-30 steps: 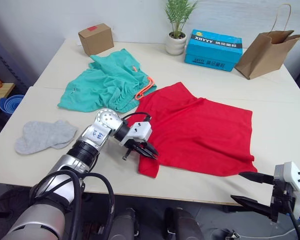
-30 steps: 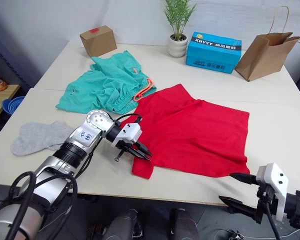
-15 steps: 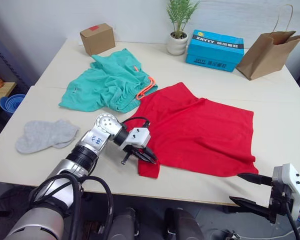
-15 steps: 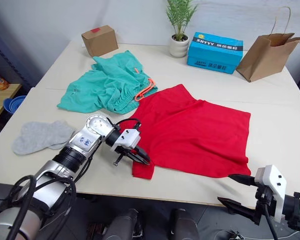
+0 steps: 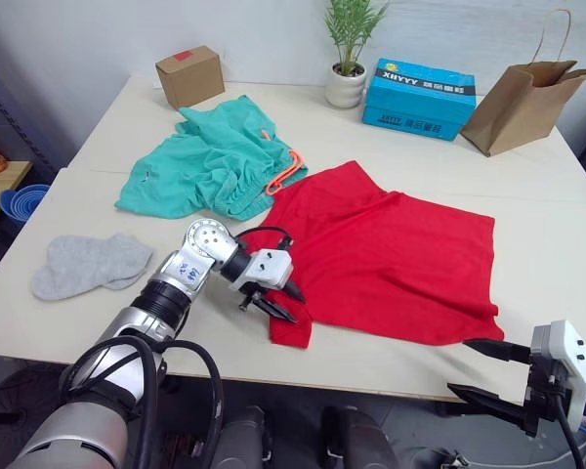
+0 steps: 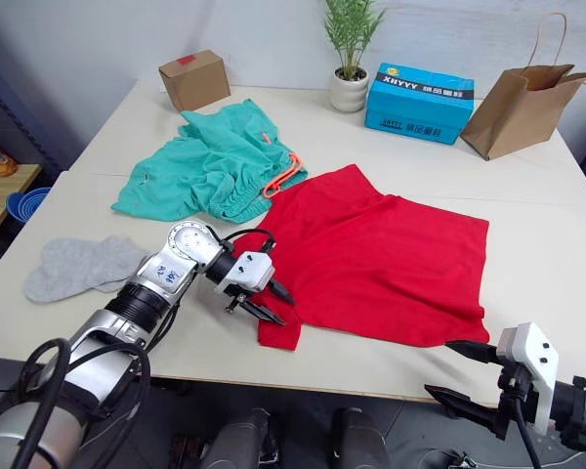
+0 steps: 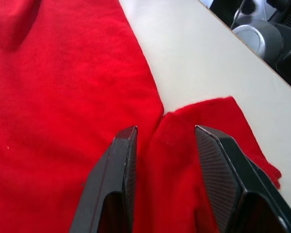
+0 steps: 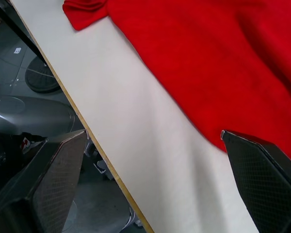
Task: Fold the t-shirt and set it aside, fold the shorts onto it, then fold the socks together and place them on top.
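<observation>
Straddling t-shirt (image 5: pixel 391 259) sleeve: left end effector (image 5: pixel 285 301) open | right end effector (image 5: pixel 488 371) open | shorts (image 5: pixel 210 161) beside

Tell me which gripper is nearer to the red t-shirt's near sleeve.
Left. The left gripper sits open right at the sleeve of the t-shirt, fingers either side of the fabric. The right gripper hangs open over the table's near edge, off the shirt's near right corner.

Red t-shirt (image 5: pixel 391 252), teal shorts (image 5: pixel 207 162), grey socks (image 5: pixel 86 264).
</observation>
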Controlling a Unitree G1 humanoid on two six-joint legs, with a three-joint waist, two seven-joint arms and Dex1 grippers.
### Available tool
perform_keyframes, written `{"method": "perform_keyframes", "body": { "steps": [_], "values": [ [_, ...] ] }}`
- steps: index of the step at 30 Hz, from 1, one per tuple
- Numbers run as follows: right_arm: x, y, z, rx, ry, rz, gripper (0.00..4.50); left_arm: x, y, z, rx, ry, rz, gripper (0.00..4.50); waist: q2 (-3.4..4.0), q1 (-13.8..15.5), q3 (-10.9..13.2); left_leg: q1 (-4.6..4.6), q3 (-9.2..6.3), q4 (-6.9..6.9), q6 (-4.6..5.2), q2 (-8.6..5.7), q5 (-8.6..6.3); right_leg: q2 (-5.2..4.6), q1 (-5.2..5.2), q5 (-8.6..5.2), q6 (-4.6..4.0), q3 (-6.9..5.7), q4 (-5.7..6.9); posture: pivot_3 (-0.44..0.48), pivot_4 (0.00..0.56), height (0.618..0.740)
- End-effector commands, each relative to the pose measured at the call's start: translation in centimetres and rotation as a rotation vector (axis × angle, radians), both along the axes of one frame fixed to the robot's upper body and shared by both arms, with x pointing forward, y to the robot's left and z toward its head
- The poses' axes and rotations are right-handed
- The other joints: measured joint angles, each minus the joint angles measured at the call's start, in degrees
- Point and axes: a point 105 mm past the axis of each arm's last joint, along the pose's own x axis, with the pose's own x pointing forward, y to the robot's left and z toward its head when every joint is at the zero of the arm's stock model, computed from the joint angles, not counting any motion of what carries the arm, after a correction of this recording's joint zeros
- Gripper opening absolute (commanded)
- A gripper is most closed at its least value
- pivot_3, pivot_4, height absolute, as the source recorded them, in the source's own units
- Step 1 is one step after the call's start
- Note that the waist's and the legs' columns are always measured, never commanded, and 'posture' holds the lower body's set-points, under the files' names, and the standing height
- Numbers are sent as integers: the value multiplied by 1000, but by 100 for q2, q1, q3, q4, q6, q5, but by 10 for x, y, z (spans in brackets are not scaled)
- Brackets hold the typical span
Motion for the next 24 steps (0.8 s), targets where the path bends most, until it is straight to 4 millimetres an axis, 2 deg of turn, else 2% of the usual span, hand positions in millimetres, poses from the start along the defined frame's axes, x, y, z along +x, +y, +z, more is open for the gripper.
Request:
{"method": "perform_keyframes", "body": {
  "steps": [1,6,10,13,17,24],
  "values": [
    [-1,4,3,12,-19,13,4500,-3,3,2,46,11,-63,1963,0,0,0,0,0,0,1,0,-1,0,0,0,0,0,-1,0,150,740],
    [-1,4,3,12,-20,13,4500,-5,10,-3,102,33,-62,1963,0,-1,0,0,0,0,3,0,-2,0,0,0,0,0,-1,0,150,740],
    [0,5,3,14,-22,14,4500,-9,6,3,62,62,-77,1963,0,-6,0,0,-1,0,3,0,-2,0,0,0,0,0,-1,0,150,740],
    [0,5,3,14,-22,16,4500,-9,4,7,30,55,-85,1365,0,-3,0,0,-1,0,3,1,-2,0,0,0,0,0,0,0,150,740],
    [0,4,3,8,-23,16,4500,-8,5,11,-9,33,-86,142,0,-2,0,0,-1,0,3,1,-2,0,0,0,0,0,0,0,150,740],
    [1,-3,4,-18,-21,7,4500,-14,11,22,-108,32,-78,43,0,-9,0,0,-1,0,2,1,-2,0,0,0,0,1,0,0,150,740]
  ]
}}
